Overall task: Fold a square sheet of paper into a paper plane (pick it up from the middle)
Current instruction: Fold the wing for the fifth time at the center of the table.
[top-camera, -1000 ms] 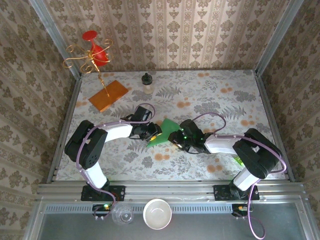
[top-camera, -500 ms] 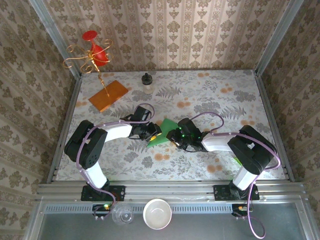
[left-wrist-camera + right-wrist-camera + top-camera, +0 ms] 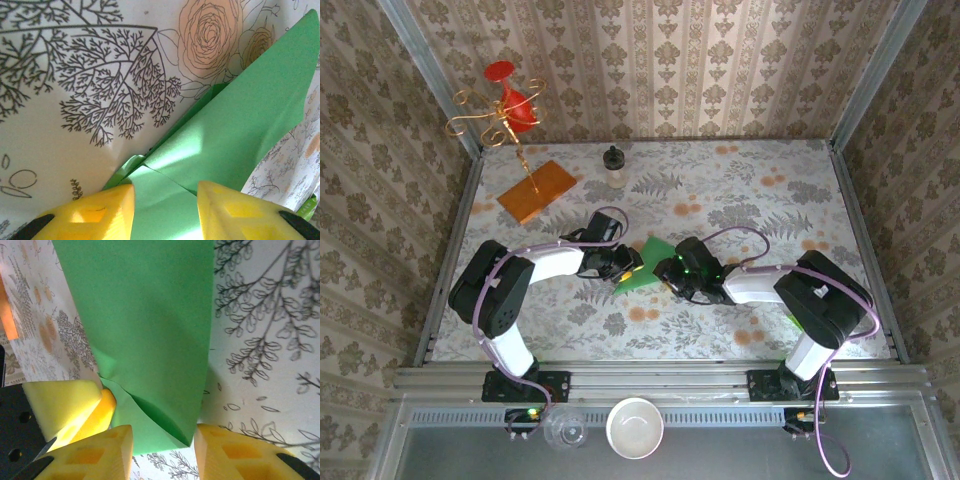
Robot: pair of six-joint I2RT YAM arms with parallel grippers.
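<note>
- Two pincers low at mid-table, tips nearly facing each other, green paper between and under them.
- Left pincer: spread partway, yellow fingers apart, nothing pinched. Paper lying in the gap and running ahead and to the right of the tips.
- Just ahead of left pincer: folded layers, one crease edge crossing the gap. Pointed corner far ahead on the right.
- Right pincer: likewise spread partway, not clamped. Near corner of the paper sitting in the gap, closer to its right finger.
- Ahead of right pincer: broad flat green panel, straight edge down its right side, small buckle near the left finger.
- Pale yellow pad just left of right pincer's left finger, at the paper's edge.
- Orange board well beyond left pincer, apart from the paper.
</note>
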